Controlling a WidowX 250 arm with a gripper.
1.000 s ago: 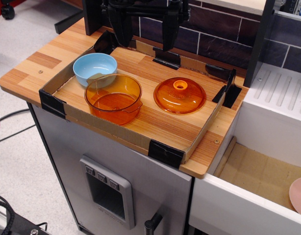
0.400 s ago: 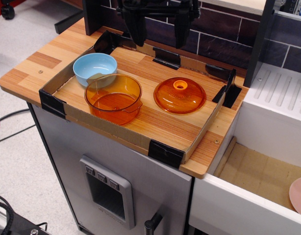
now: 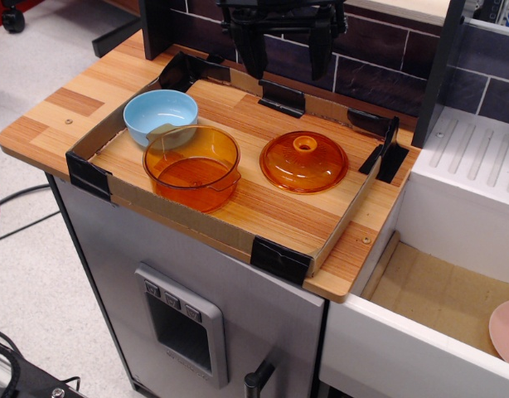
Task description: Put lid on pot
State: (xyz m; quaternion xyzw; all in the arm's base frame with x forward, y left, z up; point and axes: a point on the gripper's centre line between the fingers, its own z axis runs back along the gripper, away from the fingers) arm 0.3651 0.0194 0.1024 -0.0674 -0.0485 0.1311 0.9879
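Note:
The orange translucent lid [image 3: 304,162] with a round knob lies flat on the right part of the wooden tray [image 3: 263,220]. The deep orange pot [image 3: 191,167] stands uncovered to its left, with a gap between them. My gripper [image 3: 286,73] hangs at the top of the view, above and behind the lid. Its two black fingers [image 3: 254,54] stand wide apart and hold nothing.
A light-blue bowl [image 3: 160,115] sits behind the pot, touching it. Cardboard walls with black taped corners [image 3: 279,259] ring the tray. A dark tiled wall [image 3: 362,66] stands behind. A white sink [image 3: 437,307] with a pink plate [image 3: 507,330] is at the right.
My gripper has moved to the right along the back of the tray, from behind the pot toward a spot behind the lid. The pot, lid and bowl have not moved.

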